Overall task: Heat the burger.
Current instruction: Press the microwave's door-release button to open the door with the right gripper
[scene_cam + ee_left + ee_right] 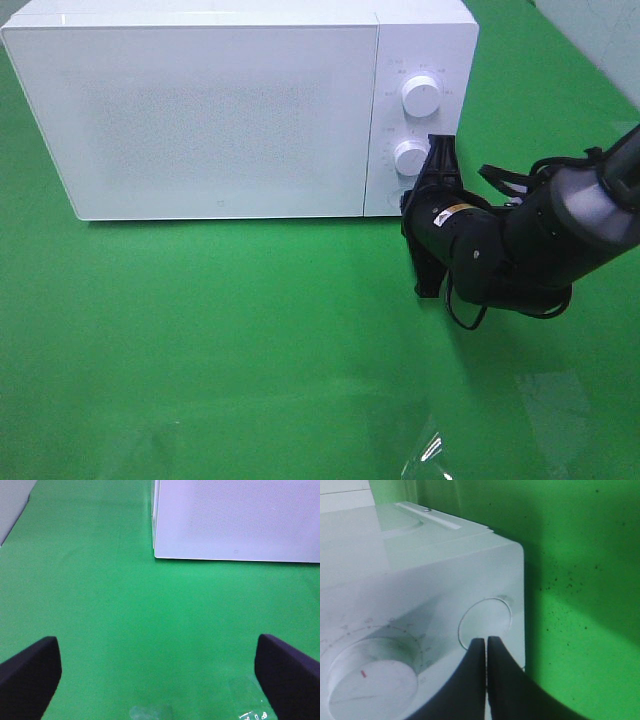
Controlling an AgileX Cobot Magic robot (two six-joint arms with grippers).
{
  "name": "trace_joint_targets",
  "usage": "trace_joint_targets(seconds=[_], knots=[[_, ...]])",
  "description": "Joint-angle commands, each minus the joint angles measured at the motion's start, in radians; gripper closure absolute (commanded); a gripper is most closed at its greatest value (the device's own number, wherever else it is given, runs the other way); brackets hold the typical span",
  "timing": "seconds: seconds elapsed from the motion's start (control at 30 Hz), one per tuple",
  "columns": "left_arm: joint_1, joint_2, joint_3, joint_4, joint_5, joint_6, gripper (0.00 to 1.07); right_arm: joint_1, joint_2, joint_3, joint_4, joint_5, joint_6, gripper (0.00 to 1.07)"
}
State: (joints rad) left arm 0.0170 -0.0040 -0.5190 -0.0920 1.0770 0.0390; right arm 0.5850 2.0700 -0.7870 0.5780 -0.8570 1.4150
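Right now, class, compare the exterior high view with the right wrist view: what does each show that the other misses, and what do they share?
Only the exterior high view shows the whole microwave with its door shut, the upper dial and the right arm. Only the right wrist view shows the red mark on the lower dial and the round button in full. Both show the shut right hand at the microwave's control panel.
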Motion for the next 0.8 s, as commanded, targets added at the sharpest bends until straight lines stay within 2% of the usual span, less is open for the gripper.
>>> trace_joint_targets(seconds=[0.03, 0.8], knots=[[0.002, -0.016, 0.003, -0.008, -0.009, -0.003, 0.10, -0.001, 0.011, -0.020, -0.014, 0.011, -0.008, 1.07], [0.002, -0.016, 0.003, -0.008, -0.009, -0.004, 0.10, -0.047, 0.075, -0.124, -0.024, -0.019, -0.027, 1.07]])
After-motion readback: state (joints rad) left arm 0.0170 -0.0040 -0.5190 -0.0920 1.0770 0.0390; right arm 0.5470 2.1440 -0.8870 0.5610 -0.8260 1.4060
